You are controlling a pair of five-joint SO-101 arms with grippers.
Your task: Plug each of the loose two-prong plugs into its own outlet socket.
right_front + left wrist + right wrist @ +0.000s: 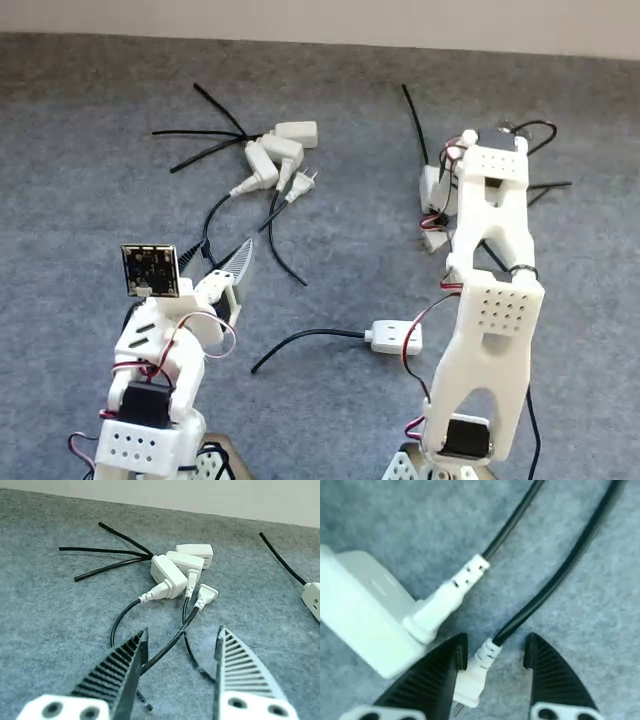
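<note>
Straddling a loose plug point(470, 687) on the table beside a filled socket point(365, 615), my right pincer point(497, 642) is partly open, gripping nothing; my left pincer point(182, 630) hangs open, empty. Closing here could pinch cord, not body, twisting the prongs. I count two loose plugs and five sockets, three filled.

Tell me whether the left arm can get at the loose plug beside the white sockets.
Probably yes: the left pincer is open and faces the loose plug, with only black cable between.
</note>
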